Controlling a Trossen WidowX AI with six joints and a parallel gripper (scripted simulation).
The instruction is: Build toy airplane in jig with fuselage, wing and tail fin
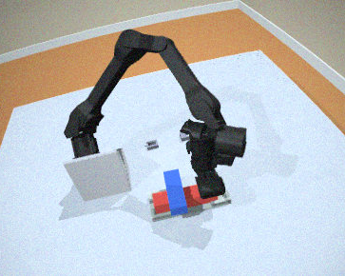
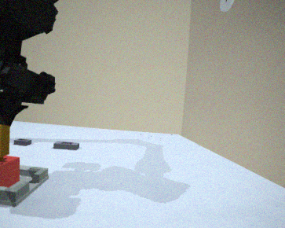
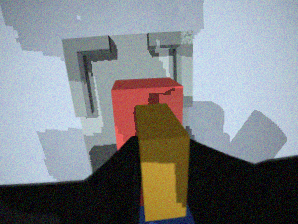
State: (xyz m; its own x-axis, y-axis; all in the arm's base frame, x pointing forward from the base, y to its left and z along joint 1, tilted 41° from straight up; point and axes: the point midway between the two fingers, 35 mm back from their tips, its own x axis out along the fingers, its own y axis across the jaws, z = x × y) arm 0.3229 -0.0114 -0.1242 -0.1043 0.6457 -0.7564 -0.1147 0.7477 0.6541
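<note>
Beige walls (image 2: 104, 71) back the white tabletop (image 1: 41, 238) (image 2: 226, 204) (image 3: 250, 65). The blue wing (image 1: 174, 187) lies across the red fuselage (image 1: 162, 202) (image 2: 4, 171) (image 3: 125, 105) in the jig (image 1: 153, 218) (image 2: 39, 174) (image 3: 72, 60); right of the wing, the gripper (image 1: 210, 190) (image 2: 0, 127) (image 3: 153, 141) pinches the yellow tail fin (image 2: 1, 139) (image 3: 162, 145) upright at the fuselage's tail.

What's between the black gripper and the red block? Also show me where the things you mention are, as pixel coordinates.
The yellow fin (image 2: 1, 141) (image 3: 164, 190), held in the gripper (image 3: 153, 141) above the red block (image 2: 5, 171); the exterior view shows it.

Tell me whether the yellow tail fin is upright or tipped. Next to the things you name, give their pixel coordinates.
Upright: in the exterior view, the yellow tail fin (image 2: 1, 138) (image 3: 164, 187) stands nearly vertical above the red fuselage (image 2: 5, 171) (image 3: 125, 107).
</note>
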